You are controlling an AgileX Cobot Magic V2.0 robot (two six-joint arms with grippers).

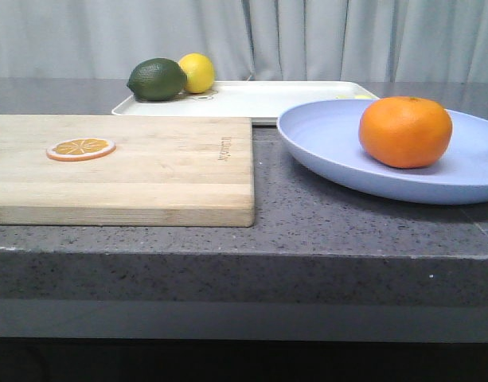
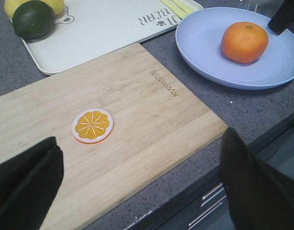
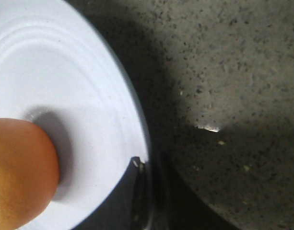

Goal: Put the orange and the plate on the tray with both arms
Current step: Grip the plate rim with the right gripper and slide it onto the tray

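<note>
Grey speckled stone forms the counter (image 1: 323, 231), and everything of the task but the plate and orange rests on it. Largest after that is the wooden cutting board (image 1: 148, 167), at the left front, with a thin orange slice (image 1: 80, 149) lying flat on it. Behind the board sits the off-white tray (image 1: 283, 99), carrying a lime (image 1: 157, 79) and a lemon (image 1: 197, 72) at its left end; the rest of its floor looks free but for a few small pale-yellow pieces toward the right end. The lavender-blue plate (image 1: 339, 151) is held up above the counter at the right, just in front of the tray and not yet on it. The orange (image 1: 405, 131) lies inside the plate.

The step in hand appears to be the carrying of the grasped plate to the tray. The right pincer (image 3: 142, 191) sits at the plate's rim, one dark finger touching the edge, and is clenched on the rim. The left pincer (image 2: 137, 187) hangs released above the board, its fingers wide apart and holding nothing.

Next, I judge, the right arm needs to carry the plate and orange over, so the load goes level to the tray.
</note>
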